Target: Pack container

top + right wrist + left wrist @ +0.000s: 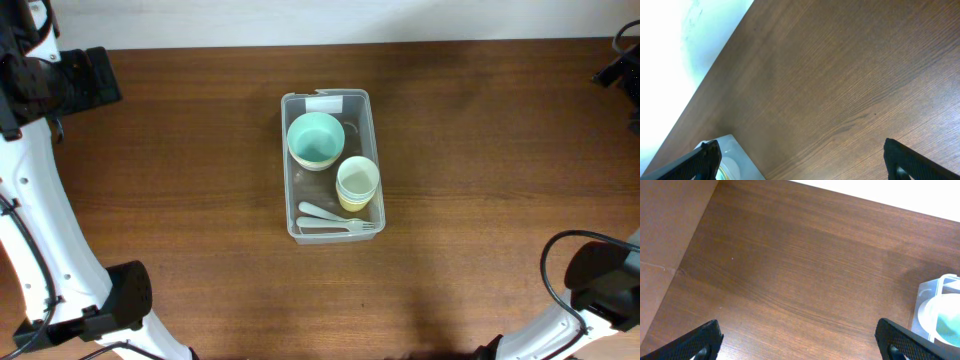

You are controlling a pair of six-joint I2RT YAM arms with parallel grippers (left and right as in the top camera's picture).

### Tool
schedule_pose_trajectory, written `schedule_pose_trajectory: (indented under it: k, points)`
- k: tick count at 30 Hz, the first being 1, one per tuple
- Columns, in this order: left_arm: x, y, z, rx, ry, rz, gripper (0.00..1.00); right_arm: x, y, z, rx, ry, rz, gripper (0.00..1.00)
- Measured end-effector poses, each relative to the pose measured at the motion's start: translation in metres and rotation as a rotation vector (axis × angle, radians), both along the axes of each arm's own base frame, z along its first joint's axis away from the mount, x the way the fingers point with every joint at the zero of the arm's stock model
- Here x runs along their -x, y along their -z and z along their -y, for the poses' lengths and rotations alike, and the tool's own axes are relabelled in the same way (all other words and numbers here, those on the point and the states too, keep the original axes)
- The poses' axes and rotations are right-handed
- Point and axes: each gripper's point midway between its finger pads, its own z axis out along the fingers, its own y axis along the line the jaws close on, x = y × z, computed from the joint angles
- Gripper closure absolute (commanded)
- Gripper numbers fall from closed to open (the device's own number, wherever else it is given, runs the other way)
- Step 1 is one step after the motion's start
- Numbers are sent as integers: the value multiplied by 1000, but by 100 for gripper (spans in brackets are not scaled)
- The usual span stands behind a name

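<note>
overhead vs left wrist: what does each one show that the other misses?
Overhead only: the yellow cup, the fork and the spoon, all inside the container, whose full outline shows.
Left wrist only: the left pincer close up, open, fingers spread wide above bare wood.
Both: the container (just one corner in the wrist view), the green bowl in it, and the table.

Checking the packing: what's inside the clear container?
Inside the container: a teal bowl, stacked pale cups, a white spoon and a white fork. Anything beneath the bowl or cups is covered.
</note>
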Motion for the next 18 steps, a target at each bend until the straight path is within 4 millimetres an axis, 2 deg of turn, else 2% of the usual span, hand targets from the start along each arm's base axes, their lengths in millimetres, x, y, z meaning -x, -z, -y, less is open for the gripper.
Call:
schedule_pose_trajectory:
  k: [4, 9, 12, 14, 16, 17, 18]
  points:
    - [0, 0, 0, 0, 0, 0, 0, -9, -1, -22, 1, -53, 1, 1]
    - [0, 0, 0, 0, 0, -1, 0, -21, -20, -92, 20, -214, 43, 1]
    - [0, 0, 0, 0, 0, -1, 0, -14, -50, -142, 69, -337, 116, 1]
    - [0, 0, 0, 0, 1, -2, 0, -9, -80, -167, 165, -401, 210, 1]
    - [0, 0, 0, 0, 0, -2, 0, -11, -101, -174, 236, -415, 286, 1]
    - [1, 0, 0, 1, 0, -2, 0, -17, -128, -179, 323, -431, 388, 1]
    - [0, 0, 0, 1, 0, -2, 0, -20, -139, -184, 373, -461, 433, 1]
